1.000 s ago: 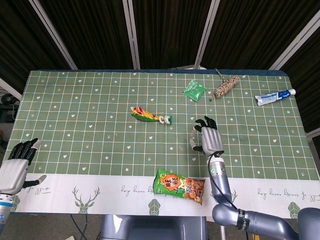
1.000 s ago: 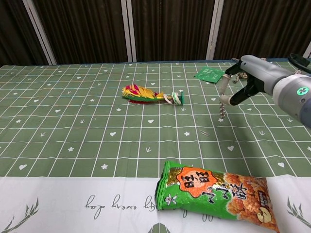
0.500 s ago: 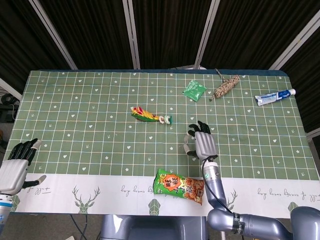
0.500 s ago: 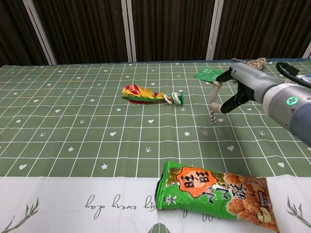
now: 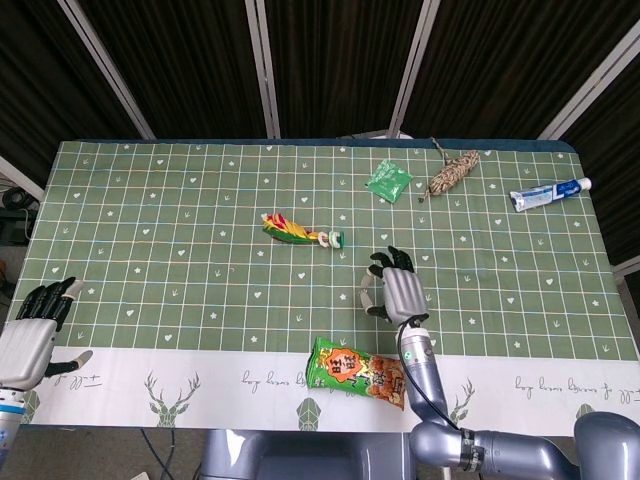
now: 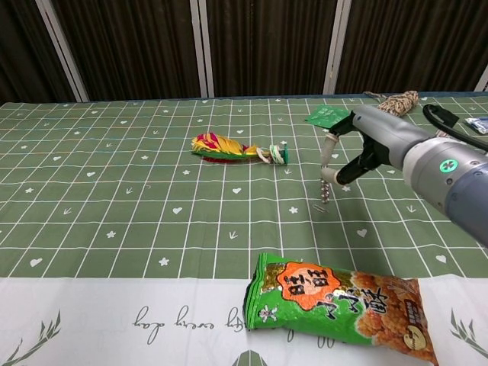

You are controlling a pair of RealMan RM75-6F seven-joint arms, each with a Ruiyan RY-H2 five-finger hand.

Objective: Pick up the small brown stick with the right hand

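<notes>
while the right hand (image 6: 345,158) hangs just over the small brown stick (image 6: 319,208), its fingers are apart and it holds nothing. the stick lies flat on the green table cloth (image 6: 114,206), just past the far edge of the snack bag (image 6: 339,305) and right under the fingertips (image 6: 325,191). in the head view the hand covers the stick, so only the chest view shows it. the colourful toy (image 6: 229,148) lies further away from the snack bag, on the left side. the left hand (image 5: 35,335) hangs over the near left corner of the cloth, well apart from the snack bag, fingers loosely out and holding nothing. the stick is very thin and flat on the cloth, so the big fingers could slide over it or push it away and not catch it. if the hand comes down too hard it may bunch up the cloth. it could also bump the snack bag, since that is near.
</notes>
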